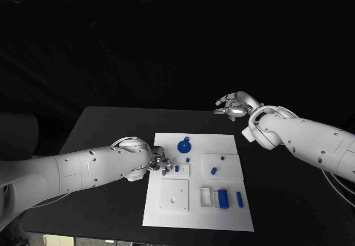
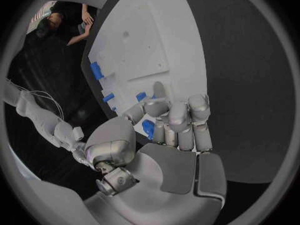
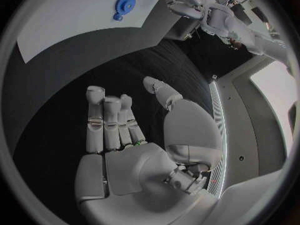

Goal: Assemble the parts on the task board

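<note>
The task board [image 1: 194,215] lies in the lower middle of the head view, a white plate on the black table [image 1: 103,123]. Near its upper edge sits a round blue gear-like part [image 1: 185,148]. Below it and to the right, two small blue parts [image 1: 214,170] rest on a raised white square panel [image 1: 223,177]. In the board's lower right, a blue cylinder [image 1: 223,196] lies in a white holder, with a slim blue bar [image 1: 239,199] just beside it on the right. A plain white square block [image 1: 174,195] occupies the lower left of the board.

The left hand [image 1: 157,163] reaches in from the left of the frame and rests over the board's left edge, at mid-height. In the left wrist view its fingers [image 2: 180,120] are curled inward over the white plate, and a small blue part [image 2: 148,129] shows just beside the fingers; it seems to be pinched there, though the contact itself is partly hidden, so I cannot tell for certain whether it is held. Other blue pieces [image 2: 96,70] lie further along the board in that view.

The right hand [image 1: 235,106] hangs above the table in the upper right of the head view, well apart from the board. The right wrist view shows this hand [image 3: 134,135] released, its fingers [image 3: 106,120] extended and apart with nothing between them, and the blue gear-like part [image 3: 125,5] far off on the board
</note>
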`<state>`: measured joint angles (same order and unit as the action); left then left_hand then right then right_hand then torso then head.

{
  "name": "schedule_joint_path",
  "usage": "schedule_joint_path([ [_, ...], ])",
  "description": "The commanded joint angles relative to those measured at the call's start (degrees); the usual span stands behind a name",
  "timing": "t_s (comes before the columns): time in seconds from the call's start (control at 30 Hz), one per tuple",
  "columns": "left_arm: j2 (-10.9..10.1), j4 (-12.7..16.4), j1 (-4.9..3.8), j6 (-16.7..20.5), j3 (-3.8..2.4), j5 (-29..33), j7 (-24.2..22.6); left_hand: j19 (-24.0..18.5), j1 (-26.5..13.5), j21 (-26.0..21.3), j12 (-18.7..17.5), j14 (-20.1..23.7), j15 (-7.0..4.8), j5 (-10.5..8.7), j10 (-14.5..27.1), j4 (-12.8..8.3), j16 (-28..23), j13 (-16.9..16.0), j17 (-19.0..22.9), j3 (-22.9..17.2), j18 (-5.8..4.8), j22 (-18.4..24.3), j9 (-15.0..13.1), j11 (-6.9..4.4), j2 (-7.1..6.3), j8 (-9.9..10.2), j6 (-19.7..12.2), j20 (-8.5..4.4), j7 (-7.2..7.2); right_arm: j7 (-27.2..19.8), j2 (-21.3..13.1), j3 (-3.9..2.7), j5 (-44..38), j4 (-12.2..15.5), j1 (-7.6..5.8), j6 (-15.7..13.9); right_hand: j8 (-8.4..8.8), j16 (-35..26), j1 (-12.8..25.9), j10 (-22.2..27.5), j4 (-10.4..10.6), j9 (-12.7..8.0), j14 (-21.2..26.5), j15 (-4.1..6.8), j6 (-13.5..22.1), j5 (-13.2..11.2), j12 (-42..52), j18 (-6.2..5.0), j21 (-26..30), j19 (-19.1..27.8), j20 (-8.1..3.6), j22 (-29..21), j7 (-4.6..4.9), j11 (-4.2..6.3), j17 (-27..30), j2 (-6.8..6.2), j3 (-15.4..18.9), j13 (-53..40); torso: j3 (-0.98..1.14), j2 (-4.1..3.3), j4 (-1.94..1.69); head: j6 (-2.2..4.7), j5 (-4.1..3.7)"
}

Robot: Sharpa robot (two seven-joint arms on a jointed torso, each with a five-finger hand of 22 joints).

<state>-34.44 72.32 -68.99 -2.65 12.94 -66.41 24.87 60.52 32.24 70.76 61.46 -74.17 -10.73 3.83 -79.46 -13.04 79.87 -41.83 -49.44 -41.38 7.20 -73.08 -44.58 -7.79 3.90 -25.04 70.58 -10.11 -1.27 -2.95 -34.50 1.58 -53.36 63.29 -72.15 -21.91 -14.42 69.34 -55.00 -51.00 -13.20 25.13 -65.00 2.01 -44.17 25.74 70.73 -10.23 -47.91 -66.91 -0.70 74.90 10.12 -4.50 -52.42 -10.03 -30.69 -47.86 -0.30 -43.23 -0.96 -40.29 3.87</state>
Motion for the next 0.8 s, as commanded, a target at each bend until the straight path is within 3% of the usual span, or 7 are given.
schedule_joint_path([
  [0.03, -0.2, 0.0, 0.17, 0.1, 0.11, 0.0, 0.8, -0.4, -0.5, 0.1, 0.2, 0.2, -0.23, -0.2, -0.5, 0.0, 0.0, 0.2, 0.1, 1.0, 0.79, 0.1, -0.2, 0.06, -1.76, -0.3, 0.1, -5.03, -0.28, -0.3, 0.0, 0.0, -0.4, 0.1, 0.02, 0.6, -0.14, 0.3, 0.5, 0.2, 0.1, -0.1, -0.4, 0.16, 0.0, 0.3, 0.1, -4.77, -0.2, 0.1, -0.48, 1.1, 0.53, 0.36, 0.1, 0.12, 0.1, 0.1, -0.01, -0.01, -0.01, 0.0, -0.06],
  [0.37, -1.1, 0.2, 0.18, 2.1, -0.14, 0.2, 0.7, -0.5, -0.8, -0.2, 0.0, 0.5, -0.51, -1.08, -0.4, 1.6, -0.2, 0.5, 0.4, 3.1, 0.94, 0.3, -0.7, 0.12, -8.71, -0.6, -0.5, -5.11, -0.2, -0.3, -0.1, 0.0, -0.5, 0.1, 0.02, 0.6, -0.12, 0.3, 0.5, 0.2, 0.1, -0.1, -0.4, 0.16, 0.0, 0.4, 0.1, -4.77, -0.2, 0.1, -0.48, 1.1, 0.54, 0.35, 0.1, 0.07, 0.1, 0.1, -0.06, -0.02, -0.01, -0.03, -0.18],
  [0.43, -0.9, -0.2, 0.2, 2.4, -1.27, 0.2, 0.6, -0.6, -1.3, -0.4, -0.1, 0.6, -0.51, -1.09, -0.4, 2.7, -0.2, 0.5, 0.4, 3.1, 1.01, 0.5, -0.9, 0.13, -10.59, -0.7, -0.6, -5.15, -0.2, -0.3, -0.1, 0.0, -0.5, 0.0, 0.02, 0.6, -0.11, 0.3, 0.5, 0.2, 0.1, -0.1, -0.4, 0.15, 0.0, 0.4, 0.1, -4.77, -0.2, 0.1, -0.48, 1.1, 0.54, 0.35, 0.1, 0.06, 0.1, 0.2, -0.06, -0.01, 0.02, -0.02, -0.27],
  [0.47, -1.1, -0.1, 0.2, 2.6, -1.46, 0.3, 0.5, -0.5, -1.3, -0.5, -0.2, 0.7, -0.56, -1.07, -0.4, 4.3, -0.2, 0.6, 0.4, 2.3, 1.16, 0.6, -1.0, 0.07, -12.1, -0.7, -0.7, -5.25, -0.19, -0.3, -0.1, 0.0, -0.5, 0.0, 0.02, 0.6, -0.11, 0.3, 0.5, 0.2, 0.1, -0.1, -0.4, 0.15, 0.0, 0.4, 0.1, -4.77, -0.2, 0.1, -0.48, 1.1, 0.54, 0.35, 0.1, 0.06, 0.1, 0.2, -0.08, -0.02, 0.02, -0.03, -0.29],
  [0.53, -1.3, 0.1, 0.2, 3.2, -1.74, 0.4, 0.4, -0.4, -1.2, -0.4, -0.3, 0.8, -0.62, -1.07, -0.5, 5.9, -0.2, 0.6, 0.5, 1.7, 1.21, 0.7, -1.2, 0.14, -13.27, -0.8, -0.8, -5.27, -0.19, -0.3, -0.2, 0.0, -0.5, 0.0, 0.05, 0.6, -0.11, 0.3, 0.5, 0.2, 0.1, -0.1, -0.4, 0.15, 0.0, 0.4, 0.1, -4.77, -0.2, 0.1, -0.48, 1.1, 0.54, 0.35, 0.1, 0.06, 0.1, 0.2, -0.08, -0.02, 0.02, -0.03, -0.33],
  [0.67, -1.7, 0.3, 0.2, 4.7, -3.21, 2.1, 0.2, -0.4, -0.9, -0.5, -0.6, 0.9, -0.8, -1.06, -0.4, 8.9, -0.4, 0.7, 0.7, 0.6, 1.29, 0.9, -1.5, 0.23, -15.56, -0.9, -1.2, -5.3, -0.06, -0.3, -0.2, 0.0, -0.5, 0.1, 0.08, 0.5, -0.1, 0.3, 0.5, 0.2, 0.1, -0.1, -0.3, 0.15, 0.0, 0.4, 0.1, -4.77, -0.2, 0.1, -0.48, 1.1, 0.54, 0.35, 0.1, 0.05, 0.1, 0.2, -0.07, 0.0, -0.06, 0.02, -0.37],
  [0.8, -2.3, 0.4, 0.18, 6.5, -4.84, 6.6, -0.7, -1.2, -0.4, -1.1, -1.8, 2.1, -0.84, -1.04, 0.6, 9.9, -1.7, 1.3, 1.3, 0.5, 1.22, 1.2, -1.6, 0.86, -15.93, -0.2, -2.7, -5.15, 0.52, -0.3, -0.3, 0.0, -0.5, 0.1, 0.11, 0.5, -0.1, 0.3, 0.5, 0.2, 0.1, -0.1, -0.3, 0.15, 0.0, 0.4, 0.1, -4.77, -0.2, 0.1, -0.48, 1.1, 0.55, 0.35, 0.1, 0.05, 0.1, 0.2, -0.06, 0.04, -0.06, 0.21, -0.35],
])
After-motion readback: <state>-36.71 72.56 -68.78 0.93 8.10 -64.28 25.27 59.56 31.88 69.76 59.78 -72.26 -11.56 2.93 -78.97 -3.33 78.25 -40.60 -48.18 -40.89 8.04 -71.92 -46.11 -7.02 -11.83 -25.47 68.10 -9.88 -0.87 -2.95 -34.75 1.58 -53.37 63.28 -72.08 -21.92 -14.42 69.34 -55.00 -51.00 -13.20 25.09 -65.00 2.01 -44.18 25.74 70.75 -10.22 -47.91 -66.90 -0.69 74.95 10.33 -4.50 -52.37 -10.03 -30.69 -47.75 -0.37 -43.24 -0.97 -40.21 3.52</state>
